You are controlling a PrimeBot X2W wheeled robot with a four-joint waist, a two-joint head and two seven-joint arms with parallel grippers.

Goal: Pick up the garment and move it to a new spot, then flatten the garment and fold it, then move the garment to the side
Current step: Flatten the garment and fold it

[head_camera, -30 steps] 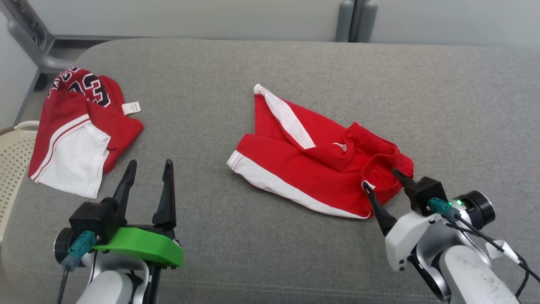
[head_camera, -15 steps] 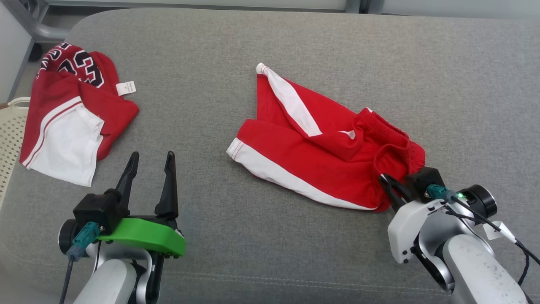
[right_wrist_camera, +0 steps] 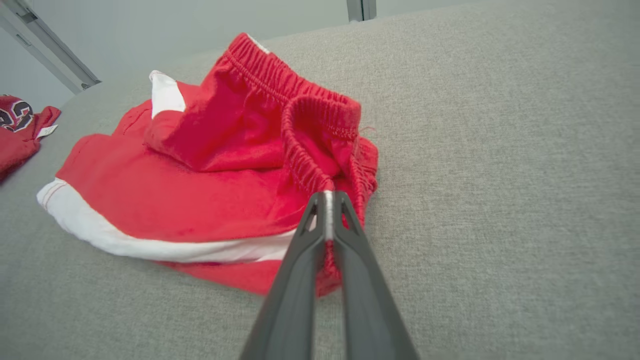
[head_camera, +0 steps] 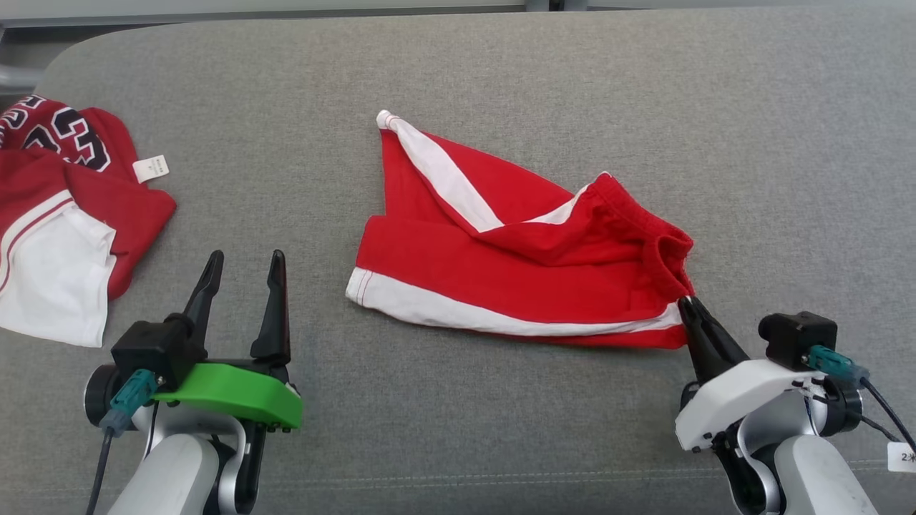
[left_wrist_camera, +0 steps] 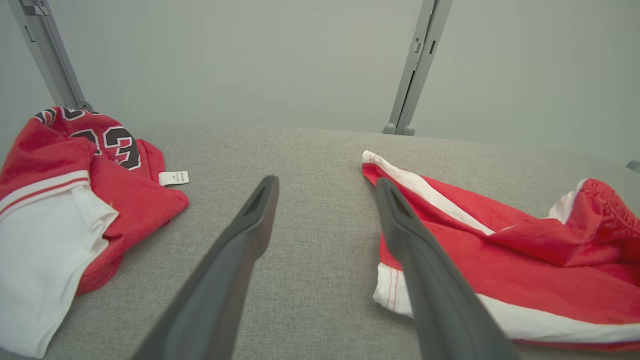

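While the right hand grips the shorts — one jersey lies apart.

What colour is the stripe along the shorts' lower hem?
White, against the red shorts; the stripe shows best in the head view.

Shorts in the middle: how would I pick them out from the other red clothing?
On the grey cushion, look at the middle, right of the jersey. The shorts lie there, waistband corner pinched by the right gripper. Unlike the jersey, they bear no black numbers, only white stripes on plain red.
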